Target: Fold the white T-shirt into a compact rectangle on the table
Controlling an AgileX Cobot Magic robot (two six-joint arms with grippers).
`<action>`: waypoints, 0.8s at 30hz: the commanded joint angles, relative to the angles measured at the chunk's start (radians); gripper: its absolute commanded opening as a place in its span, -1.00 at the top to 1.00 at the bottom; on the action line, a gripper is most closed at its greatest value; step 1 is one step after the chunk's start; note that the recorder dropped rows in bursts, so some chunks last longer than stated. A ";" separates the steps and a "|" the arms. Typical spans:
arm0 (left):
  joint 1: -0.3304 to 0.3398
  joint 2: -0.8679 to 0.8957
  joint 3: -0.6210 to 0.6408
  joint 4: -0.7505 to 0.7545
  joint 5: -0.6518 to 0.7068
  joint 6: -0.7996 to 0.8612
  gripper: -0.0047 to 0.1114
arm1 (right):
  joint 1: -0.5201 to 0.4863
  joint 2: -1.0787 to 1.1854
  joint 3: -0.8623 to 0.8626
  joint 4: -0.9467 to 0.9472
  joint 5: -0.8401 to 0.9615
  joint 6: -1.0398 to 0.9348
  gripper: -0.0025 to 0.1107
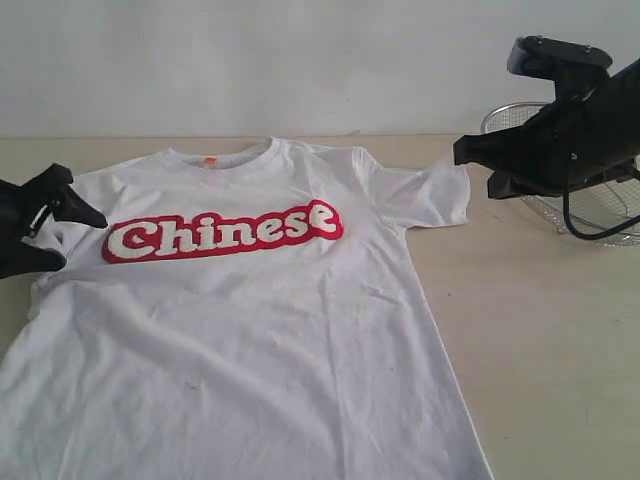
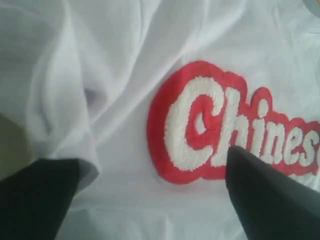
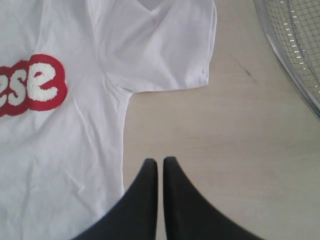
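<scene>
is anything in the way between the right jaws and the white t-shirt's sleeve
Nothing visible: only bare table lies between the shut right jaws and the sleeve of the white T-shirt; the wire basket sits on the jaws' other side.

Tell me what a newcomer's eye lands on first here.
The red "Chinese" lettering across the chest of the white T-shirt, spread face-up on the table. Next, the black left hand, open at the shirt's sleeve edge, and the right hand, shut above bare table near a wire-mesh basket.
</scene>
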 commanded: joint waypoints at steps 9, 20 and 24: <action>0.087 0.010 -0.046 -0.217 0.221 0.131 -0.38 | -0.004 -0.012 0.001 -0.003 -0.021 -0.009 0.96; 0.119 0.010 -0.138 0.076 0.272 -0.108 -0.33 | -0.004 -0.012 0.001 -0.003 -0.022 -0.011 0.96; 0.119 0.010 -0.138 0.147 0.272 -0.140 -0.33 | -0.004 -0.012 0.001 -0.003 -0.022 -0.011 0.96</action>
